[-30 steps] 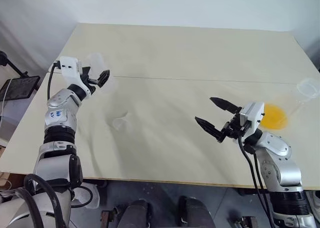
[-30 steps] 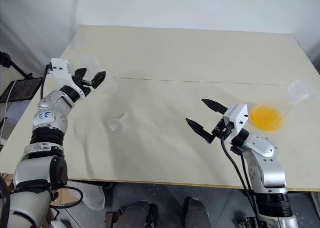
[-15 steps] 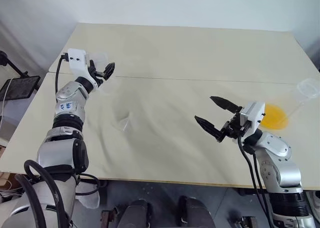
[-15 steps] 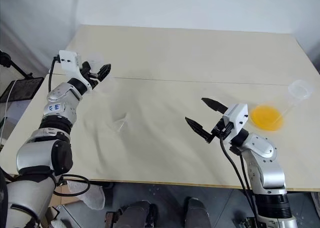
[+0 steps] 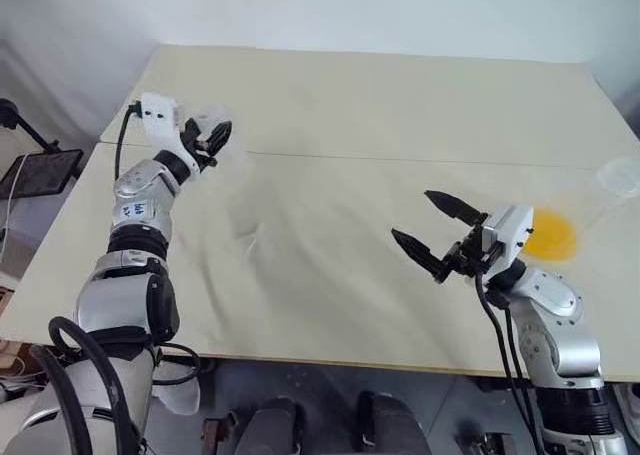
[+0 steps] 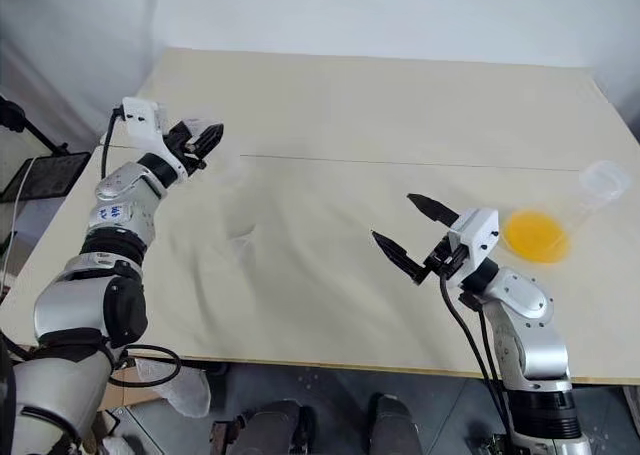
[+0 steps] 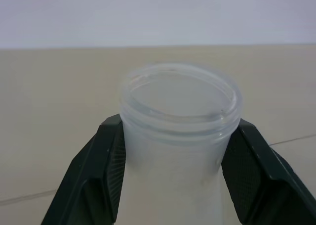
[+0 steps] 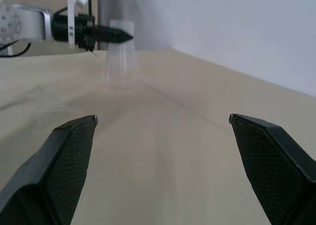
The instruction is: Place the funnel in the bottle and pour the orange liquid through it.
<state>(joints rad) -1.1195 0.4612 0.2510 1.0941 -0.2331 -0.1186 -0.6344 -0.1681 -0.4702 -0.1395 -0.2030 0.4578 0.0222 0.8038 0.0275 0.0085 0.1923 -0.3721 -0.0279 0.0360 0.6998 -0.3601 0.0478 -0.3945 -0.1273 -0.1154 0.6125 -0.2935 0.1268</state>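
Left tool [image 7: 173, 175]: its two black fingers [image 7: 98, 170] sit against either side of the neck of the bottle [image 7: 180, 131], just under the rim. The wrist view shows contact on both sides, so I judge the neck clamped. A grip this high leaves the mouth unobstructed, which suits receiving a funnel. The bottle stands at the far left of the tabletop [image 5: 400, 105], upright as far as can be judged.

Right tool [image 5: 432, 237]: fingers spread wide, grasping nothing, hovering above the near right of the tabletop and pointed toward the left. It is close beside the flask of orange liquid. In my judgement it is waiting its turn.

Funnel [image 6: 243, 240]: a faint clear shape lying on the tabletop between the two tools, nearer the left arm and nearer than the bottle. It looks tipped on its side; the exact pose is too faint to confirm. It is not in the bottle.

Orange liquid [image 6: 535, 235]: a bright pool inside a clear flask [image 6: 600, 183] at the right edge, just beyond the right arm, untouched. Its neck slants toward the far right.

Assessment: the task is at an early step. The bottle is being secured, probably for steadying or moving closer. Seating the funnel and pouring remain. Risk: a clear, light funnel is hard to pinch.
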